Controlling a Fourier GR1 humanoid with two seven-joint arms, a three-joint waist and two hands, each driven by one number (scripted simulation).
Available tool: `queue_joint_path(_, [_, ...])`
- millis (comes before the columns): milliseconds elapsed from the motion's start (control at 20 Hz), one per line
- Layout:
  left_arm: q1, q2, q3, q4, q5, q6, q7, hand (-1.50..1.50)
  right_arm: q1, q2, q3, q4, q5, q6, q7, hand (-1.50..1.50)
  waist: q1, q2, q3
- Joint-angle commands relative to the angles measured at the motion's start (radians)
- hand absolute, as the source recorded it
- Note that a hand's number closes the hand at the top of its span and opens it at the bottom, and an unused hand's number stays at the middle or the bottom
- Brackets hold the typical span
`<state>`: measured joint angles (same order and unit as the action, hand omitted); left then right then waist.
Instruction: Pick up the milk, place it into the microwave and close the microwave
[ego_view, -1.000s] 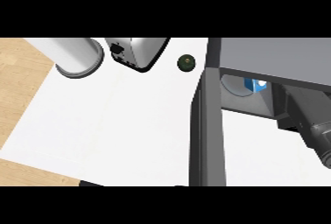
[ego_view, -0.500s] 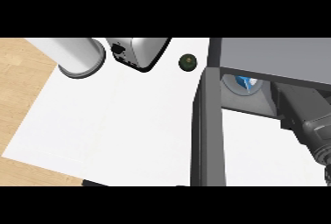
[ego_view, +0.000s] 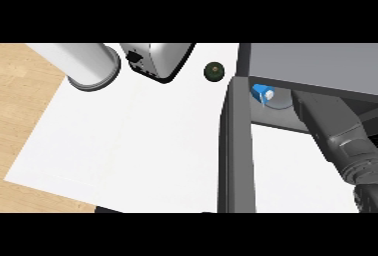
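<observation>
The milk (ego_view: 263, 93), a small blue and white carton, stands inside the open microwave (ego_view: 317, 65) near the left of its opening. The microwave's door (ego_view: 236, 150) swings out toward me as a dark grey slab. My right forearm (ego_view: 338, 137) comes in from the lower right and reaches into the cavity. Of my right hand (ego_view: 304, 101), only a dark shape in shadow shows, just right of the milk. Whether it touches the carton I cannot tell. My left hand does not show.
A pale grey cylinder (ego_view: 90, 65) stands at the back left of the white counter (ego_view: 125, 145), with a silver toaster-like appliance (ego_view: 159, 60) beside it. A small dark round object (ego_view: 213, 72) lies near the door's hinge. Wooden floor shows at the left.
My right forearm has shifted left and shows more of itself inside the microwave opening. The milk sits slightly further left than before. The door has not moved.
</observation>
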<state>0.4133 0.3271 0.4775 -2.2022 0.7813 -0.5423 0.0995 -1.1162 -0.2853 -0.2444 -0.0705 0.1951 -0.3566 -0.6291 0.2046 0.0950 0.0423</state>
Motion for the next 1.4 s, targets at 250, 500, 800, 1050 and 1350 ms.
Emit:
queue_joint_path(250, [-0.023, -0.014, -0.051, 0.021, -0.029, -0.006, 0.011, -1.5, -0.118, 0.074, 0.006, -0.02, 0.005, -0.057, 0.044, -1.5, -0.005, -0.025, -0.039])
queue_joint_path(500, [-0.002, -0.018, -0.069, 0.032, -0.046, -0.016, 0.03, -1.5, -0.096, 0.051, -0.027, -0.023, -0.021, -0.106, 0.019, -1.5, -0.036, -0.034, -0.038])
queue_joint_path(800, [0.007, -0.063, -0.107, 0.073, -0.118, -0.051, 0.0, -1.5, -0.1, 0.029, -0.007, 0.002, 0.003, -0.064, 0.033, -1.5, -0.065, -0.044, -0.041])
queue_joint_path(1050, [0.034, -0.131, -0.17, 0.066, -0.174, -0.099, -0.039, -1.5, -0.035, 0.009, -0.015, 0.002, -0.009, 0.058, -0.019, -1.5, -0.112, -0.061, -0.04])
queue_joint_path(1350, [0.028, -0.168, -0.27, 0.108, -0.234, -0.184, -0.065, -1.5, 0.035, 0.025, -0.066, -0.022, -0.07, 0.306, -0.099, -1.5, -0.148, -0.069, -0.04])
